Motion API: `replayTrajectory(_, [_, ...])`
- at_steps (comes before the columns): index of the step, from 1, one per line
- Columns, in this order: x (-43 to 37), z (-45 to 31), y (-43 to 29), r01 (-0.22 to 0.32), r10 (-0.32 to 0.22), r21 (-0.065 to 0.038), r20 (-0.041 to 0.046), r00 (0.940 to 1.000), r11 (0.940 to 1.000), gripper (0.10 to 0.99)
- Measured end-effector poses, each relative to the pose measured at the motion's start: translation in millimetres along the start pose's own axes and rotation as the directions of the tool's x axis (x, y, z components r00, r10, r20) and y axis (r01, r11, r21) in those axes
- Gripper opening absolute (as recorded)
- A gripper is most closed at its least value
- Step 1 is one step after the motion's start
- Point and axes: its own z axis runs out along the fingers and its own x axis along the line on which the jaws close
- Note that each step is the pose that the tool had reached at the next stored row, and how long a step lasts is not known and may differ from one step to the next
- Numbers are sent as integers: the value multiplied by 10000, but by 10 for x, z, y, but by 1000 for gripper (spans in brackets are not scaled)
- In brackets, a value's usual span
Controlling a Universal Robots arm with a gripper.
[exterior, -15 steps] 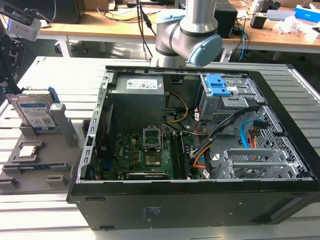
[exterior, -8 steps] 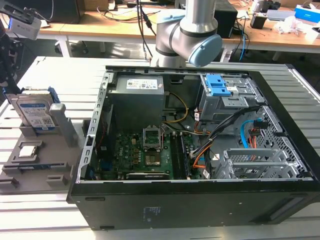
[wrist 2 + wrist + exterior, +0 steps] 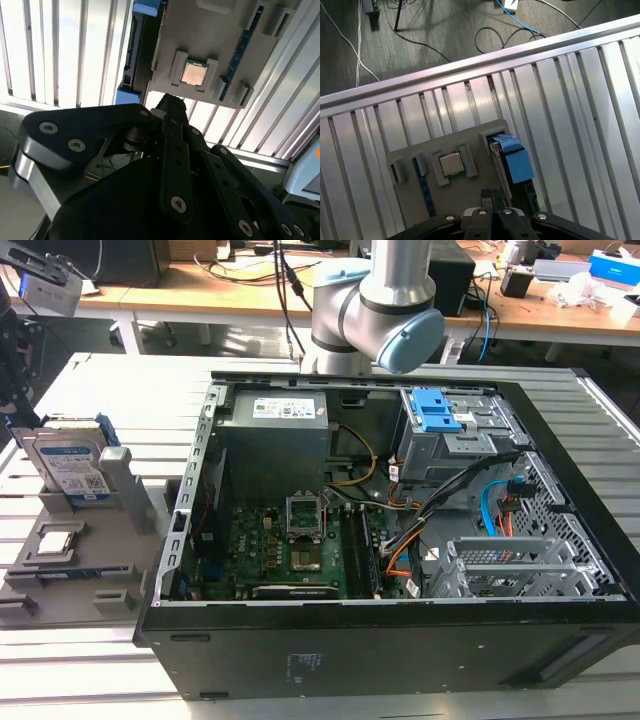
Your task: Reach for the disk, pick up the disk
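The gripper (image 3: 491, 193) is hovering over the grey tray (image 3: 450, 200), fingers pressed together and gripping nothing; the disk (image 3: 514, 159) is standing on edge in a slot of the tray, apart from the fingertips; a chip (image 3: 451, 164) is lying in the tray near the disk; the tray is sitting on the slatted table (image 3: 580, 110).

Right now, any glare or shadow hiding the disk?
Exterior view: disk evenly lit, no glare. Second wrist view: table slats blown out, tool dark against them, disk edge-on in shade. First wrist view: sheen on the slats, blue rail of the disk well lit.
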Motion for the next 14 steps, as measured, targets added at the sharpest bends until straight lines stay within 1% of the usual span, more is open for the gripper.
replayTrajectory(4, [0, 0, 0, 362, -362, 0, -14, 9993, 9993, 106])
replayTrajectory(9, [0, 0, 0, 819, -819, -1, -31, 9966, 9966, 106])
replayTrajectory(10, [0, 0, 0, 991, -991, -1, -38, 9951, 9951, 106])
replayTrajectory(12, [0, 0, 0, 1162, -1162, -2, -44, 9932, 9932, 106])
replayTrajectory(13, [0, 0, 0, 1358, -1358, -3, -52, 9907, 9907, 106])
replayTrajectory(14, [0, 0, 0, 1406, -1406, -3, -53, 9901, 9901, 106])
